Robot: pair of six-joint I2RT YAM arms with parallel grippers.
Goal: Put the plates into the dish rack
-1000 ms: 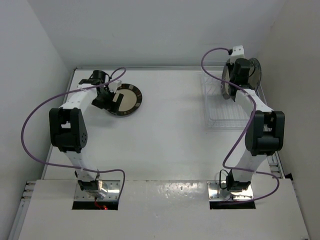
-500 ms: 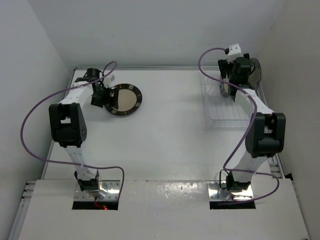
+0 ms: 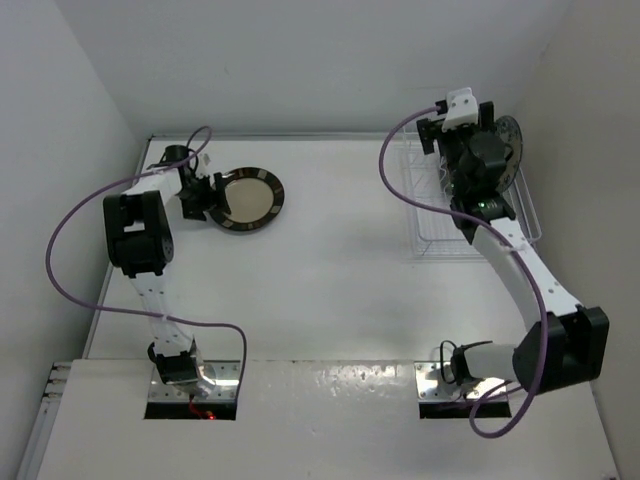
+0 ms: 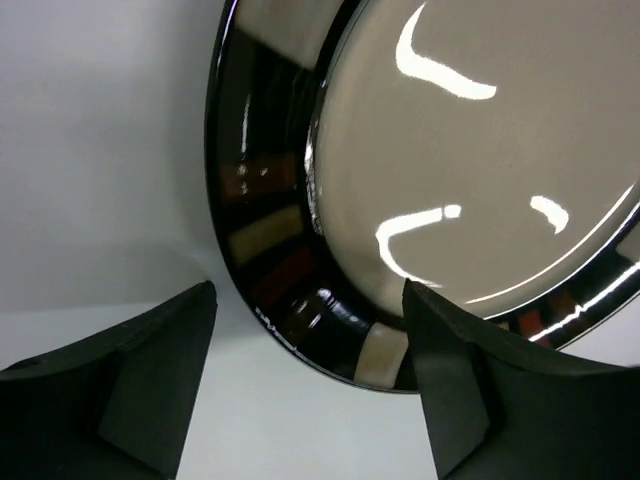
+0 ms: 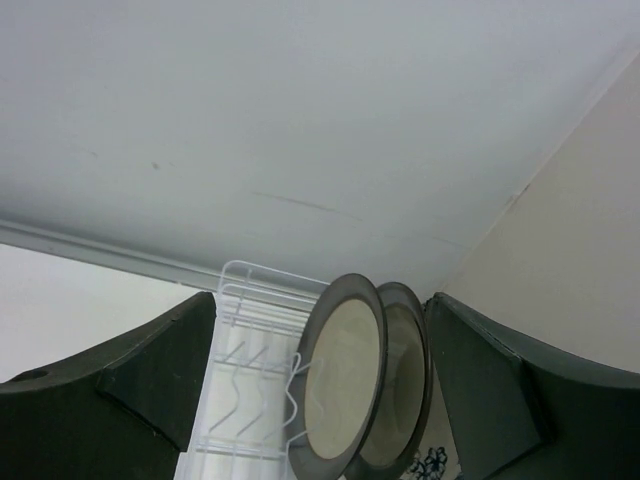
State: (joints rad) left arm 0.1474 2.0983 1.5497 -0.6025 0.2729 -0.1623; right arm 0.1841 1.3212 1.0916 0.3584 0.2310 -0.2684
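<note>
A dark brown striped-rim plate (image 3: 250, 198) with a cream centre lies flat on the table at the back left. My left gripper (image 3: 210, 196) is at its left rim. In the left wrist view the rim (image 4: 285, 285) sits between the open fingers (image 4: 150, 385), with the right finger overlapping the plate's edge. The dish rack (image 3: 445, 222) stands at the back right. Two silvery-rimmed plates (image 5: 345, 395) stand upright in it side by side, and a bit of blue floral pattern (image 5: 432, 465) shows beside them. My right gripper (image 3: 470, 150) hangs open above them, holding nothing.
White walls close in the table on the left, back and right, and the rack stands close to the right wall (image 3: 590, 120). The white wire tines (image 5: 250, 375) of the rack's left part hold nothing. Purple cables loop off both arms.
The right gripper opened, let go of the plate now standing in the rack, and rose above it. The left gripper came down to the plate's left rim and its jaws narrowed slightly.
</note>
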